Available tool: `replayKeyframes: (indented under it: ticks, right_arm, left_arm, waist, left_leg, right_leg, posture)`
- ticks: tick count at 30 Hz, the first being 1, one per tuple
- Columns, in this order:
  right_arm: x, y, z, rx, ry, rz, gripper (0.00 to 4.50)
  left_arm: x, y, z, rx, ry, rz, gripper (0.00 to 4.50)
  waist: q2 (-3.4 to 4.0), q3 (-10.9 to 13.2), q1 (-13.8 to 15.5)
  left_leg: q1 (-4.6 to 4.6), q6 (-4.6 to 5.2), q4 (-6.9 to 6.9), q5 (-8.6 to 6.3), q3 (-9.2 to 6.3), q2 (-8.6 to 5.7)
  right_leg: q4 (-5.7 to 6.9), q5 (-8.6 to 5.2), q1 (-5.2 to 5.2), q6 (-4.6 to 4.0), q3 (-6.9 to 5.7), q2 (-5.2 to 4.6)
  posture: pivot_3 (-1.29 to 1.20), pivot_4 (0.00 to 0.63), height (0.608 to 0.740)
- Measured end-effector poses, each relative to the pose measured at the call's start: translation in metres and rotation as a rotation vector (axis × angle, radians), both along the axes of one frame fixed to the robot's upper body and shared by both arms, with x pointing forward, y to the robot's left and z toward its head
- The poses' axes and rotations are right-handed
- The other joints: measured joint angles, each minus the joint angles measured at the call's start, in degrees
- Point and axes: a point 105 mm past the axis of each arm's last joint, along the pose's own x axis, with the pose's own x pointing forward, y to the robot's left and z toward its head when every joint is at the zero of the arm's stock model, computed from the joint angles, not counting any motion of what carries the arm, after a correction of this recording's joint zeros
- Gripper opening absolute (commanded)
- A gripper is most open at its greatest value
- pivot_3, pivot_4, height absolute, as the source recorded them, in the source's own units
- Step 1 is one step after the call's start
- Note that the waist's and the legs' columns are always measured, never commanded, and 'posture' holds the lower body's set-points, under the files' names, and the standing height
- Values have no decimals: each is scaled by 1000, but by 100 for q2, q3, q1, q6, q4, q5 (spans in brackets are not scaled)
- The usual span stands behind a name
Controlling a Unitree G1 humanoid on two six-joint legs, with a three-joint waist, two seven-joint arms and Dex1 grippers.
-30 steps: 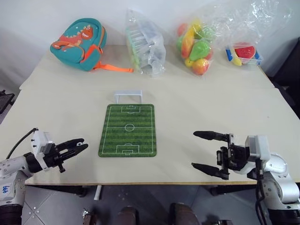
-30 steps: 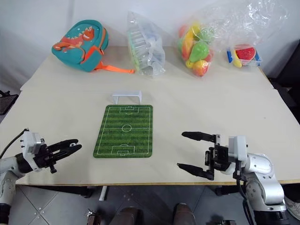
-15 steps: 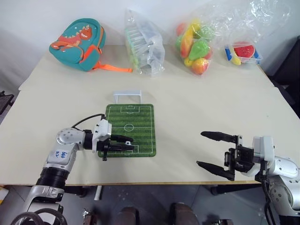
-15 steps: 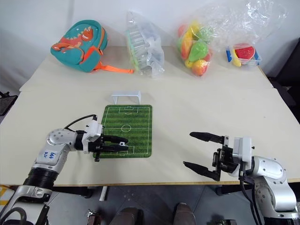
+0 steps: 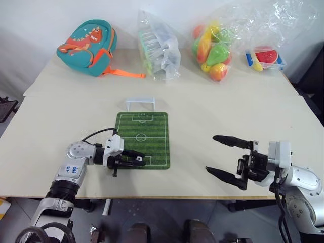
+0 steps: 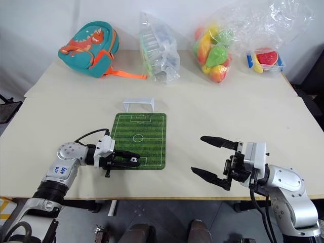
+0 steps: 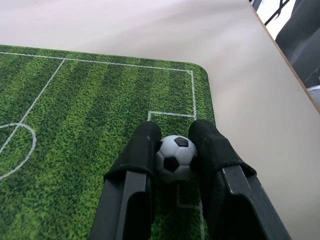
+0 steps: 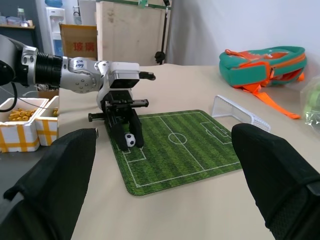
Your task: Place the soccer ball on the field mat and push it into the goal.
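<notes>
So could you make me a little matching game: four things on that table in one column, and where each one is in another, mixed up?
Things:
1. ball
2. goal
3. backpack
4. fruit bag

Places:
A. far left corner of the table
B. just past the mat's far end
C. between the left fingers, over the mat's near end
D. far side of the table, towards the right

Pairs: 1-C, 2-B, 3-A, 4-D
</notes>
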Motion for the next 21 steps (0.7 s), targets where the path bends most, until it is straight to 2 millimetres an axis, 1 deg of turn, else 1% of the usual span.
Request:
replayKeyframes:
  ticks: [1,5,10,13,16,19,21]
  right_arm:
    - [0,0,1,0,-4,0,4500]
    - [2,1,3,2,-8,0,4500]
    - [2,1,2,1,-1,1,4500]
    - [2,1,2,1,-1,7,4500]
    - [1,1,1,1,6,14,4500]
    - [-1,1,-2,-3,18,26,4500]
    - [-1,0,-4,-5,23,32,4500]
  left_arm:
    - [0,0,-1,1,6,1,1835]
    - [0,-3,1,-25,-13,-6,3070]
    - [-2,-3,4,-34,-23,-20,3070]
    - [-6,1,12,-45,-46,-18,3070]
    - [-13,9,31,-67,-79,-14,3070]
    - [-26,21,53,-83,-103,-2,3070]
    - [-34,29,61,-75,-102,14,3070]
  waist:
    - [0,0,-2]
    - [0,0,2]
    - [0,0,-3]
    - [0,0,-11]
    - [0,0,-32]
    - [0,0,-31]
    - [1,0,-29]
  left_leg:
    - [0,0,0,0,0,0]
    - [-2,0,0,0,-1,0]
    - [-2,0,1,0,-1,0]
    - [-2,0,-1,0,-2,2]
    - [-1,0,-4,0,-3,6]
    - [0,0,-6,0,-4,7]
    - [0,0,-5,0,-4,6]
  right_leg:
    - [0,0,0,0,0,0]
    - [-2,0,0,0,0,0]
    - [-2,0,0,0,-1,0]
    - [-2,0,0,0,-1,0]
    - [-4,0,-1,0,1,0]
    - [-6,0,-1,0,3,-1]
    - [-6,0,0,0,6,-1]
  posture:
    - [0,150,740]
    - [0,150,740]
    - [0,150,740]
    - [0,150,740]
    - [0,150,740]
    - [0,150,740]
    - [0,150,740]
